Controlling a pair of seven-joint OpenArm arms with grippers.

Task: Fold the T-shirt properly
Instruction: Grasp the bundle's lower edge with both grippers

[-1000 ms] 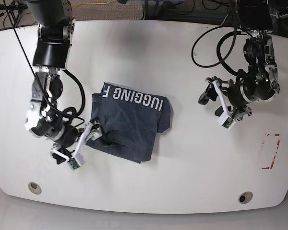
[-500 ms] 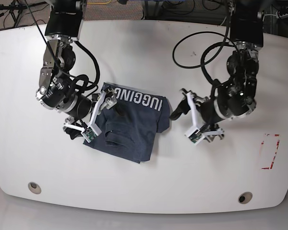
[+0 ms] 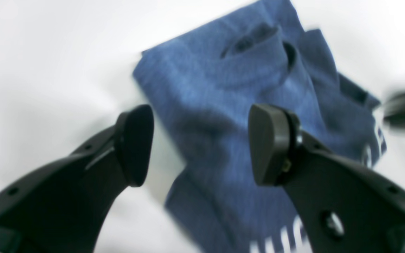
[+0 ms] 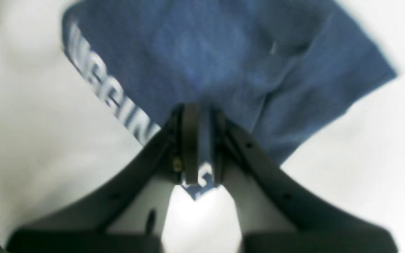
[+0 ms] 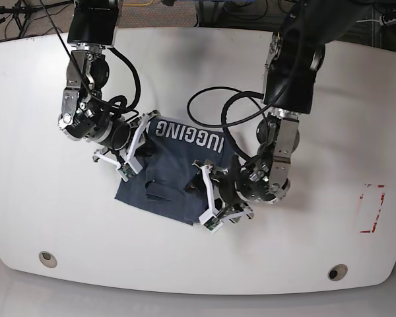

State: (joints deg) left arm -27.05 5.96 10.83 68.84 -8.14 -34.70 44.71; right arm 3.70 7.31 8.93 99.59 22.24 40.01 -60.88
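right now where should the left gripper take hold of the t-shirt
Probably the free corner of the T-shirt nearest it, the unlettered end. The left gripper hangs open just above that edge, so come straight down over it. The right gripper is shut in the air above the lettered corner, so the two grips would sit on opposite ends.

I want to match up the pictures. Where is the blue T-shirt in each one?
Base view: the T-shirt lies mid-table, between the two arms.
Left wrist view: the T-shirt fills the middle, behind the open left tool.
Right wrist view: the T-shirt fills the top, a corner behind the shut right tool.
Shared landmark: the white letters, also seen at and.
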